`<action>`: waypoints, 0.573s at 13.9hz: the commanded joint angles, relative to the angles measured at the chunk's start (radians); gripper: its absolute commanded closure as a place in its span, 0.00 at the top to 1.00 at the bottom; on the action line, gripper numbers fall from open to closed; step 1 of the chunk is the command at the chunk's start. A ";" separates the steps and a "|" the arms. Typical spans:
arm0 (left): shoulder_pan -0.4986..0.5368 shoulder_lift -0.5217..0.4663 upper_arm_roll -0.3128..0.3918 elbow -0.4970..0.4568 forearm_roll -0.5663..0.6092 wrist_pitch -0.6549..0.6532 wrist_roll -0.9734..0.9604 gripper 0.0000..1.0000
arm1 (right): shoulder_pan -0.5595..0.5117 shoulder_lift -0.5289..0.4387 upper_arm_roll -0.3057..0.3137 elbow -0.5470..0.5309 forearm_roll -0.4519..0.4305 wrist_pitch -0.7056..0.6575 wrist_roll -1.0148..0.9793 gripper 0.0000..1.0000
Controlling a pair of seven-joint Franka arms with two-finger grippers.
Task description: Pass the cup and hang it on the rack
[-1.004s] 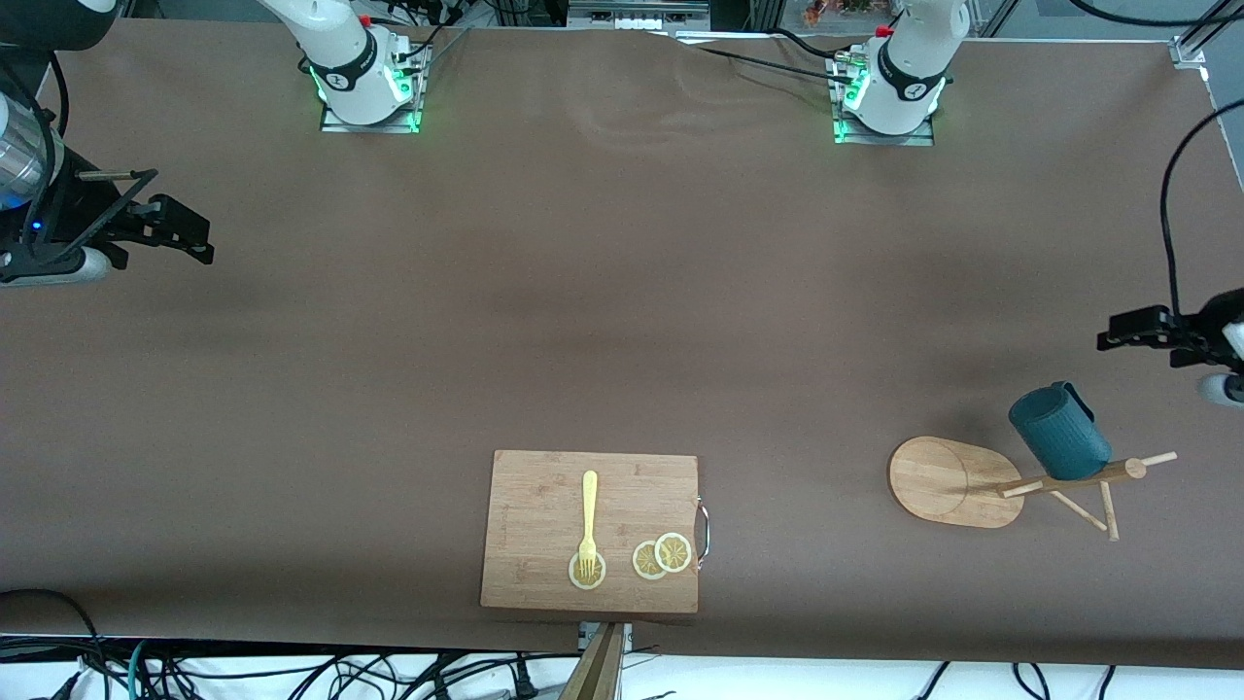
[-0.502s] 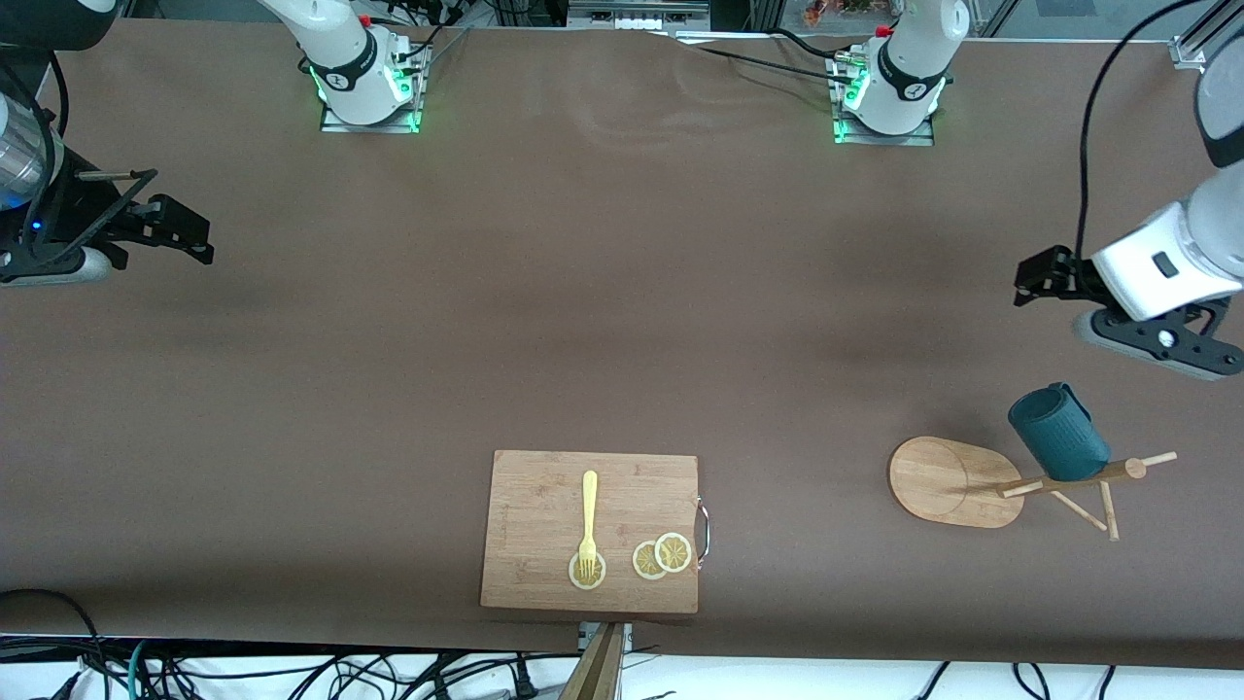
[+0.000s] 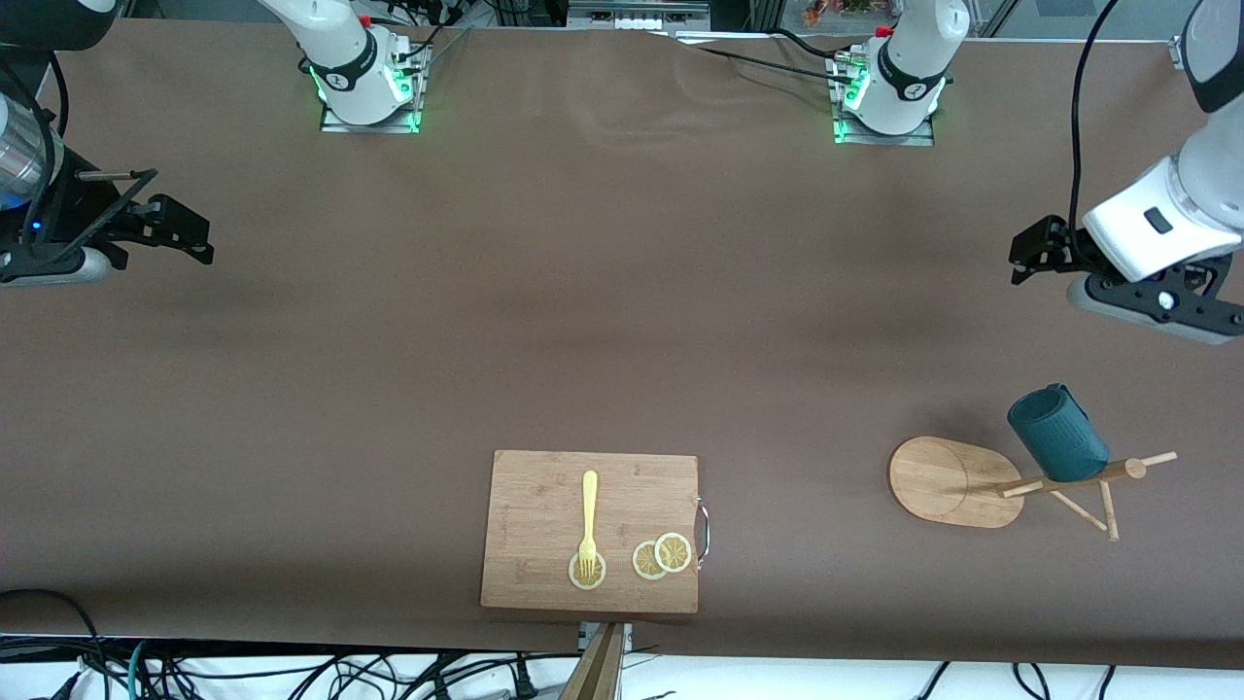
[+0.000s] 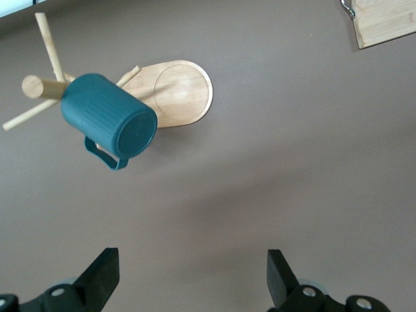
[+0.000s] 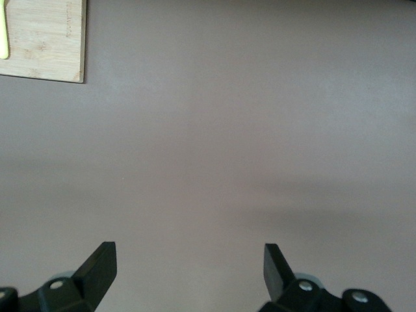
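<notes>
The dark teal cup (image 3: 1057, 433) hangs on a peg of the light wooden rack (image 3: 948, 481) at the left arm's end of the table. Nothing holds the cup. My left gripper (image 3: 1032, 251) is open and empty, up over bare table and apart from the cup. In the left wrist view the cup (image 4: 110, 123) shows its flat bottom and handle against the rack (image 4: 179, 91), well clear of my left gripper (image 4: 193, 273). My right gripper (image 3: 185, 233) is open and empty, waiting over the right arm's end of the table, and it also shows in the right wrist view (image 5: 190, 266).
A bamboo cutting board (image 3: 544, 515) lies near the front camera's edge at mid table, with a yellow fork (image 3: 588, 520) and lemon slices (image 3: 661, 556) on it. Its corner shows in the left wrist view (image 4: 387, 19) and the right wrist view (image 5: 45, 39).
My left arm has lifted and pulled away from the cup and rack, swinging in from the table's end. The cup stays on its peg. The right arm has not moved.
</notes>
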 commanded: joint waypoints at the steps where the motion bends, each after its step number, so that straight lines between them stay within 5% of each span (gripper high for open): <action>1: -0.065 -0.155 0.046 -0.203 0.015 0.093 -0.080 1.00 | -0.005 -0.007 0.003 0.004 0.000 0.000 -0.002 1.00; 8: -0.049 -0.174 0.046 -0.240 -0.045 0.121 -0.085 1.00 | -0.003 -0.007 0.005 0.004 0.000 -0.002 0.000 1.00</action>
